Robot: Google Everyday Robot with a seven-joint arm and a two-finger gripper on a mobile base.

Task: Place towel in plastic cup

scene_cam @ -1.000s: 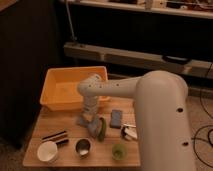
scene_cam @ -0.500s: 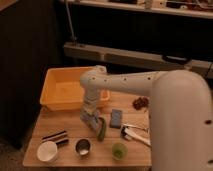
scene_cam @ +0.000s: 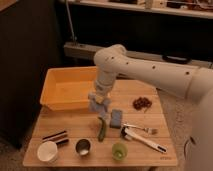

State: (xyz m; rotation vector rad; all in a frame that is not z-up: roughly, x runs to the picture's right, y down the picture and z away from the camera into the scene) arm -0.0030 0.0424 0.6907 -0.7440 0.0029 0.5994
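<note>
A small folded grey-blue towel lies on the wooden table, just right of the middle. A small green cup stands near the front edge, below the towel. My gripper hangs from the white arm above the table, up and to the left of the towel and apart from it, near the front right corner of the yellow bin. I see a grey-blue cloth in it. A long green object lies on the table below the gripper.
A yellow bin fills the back left of the table. A metal cup, a white cup and dark sticks sit at the front left. A fork, a white utensil and a dark red cluster lie at the right.
My gripper has risen from the table by the green object and now hangs higher, near the bin's corner. The towel and the cups have not moved.
</note>
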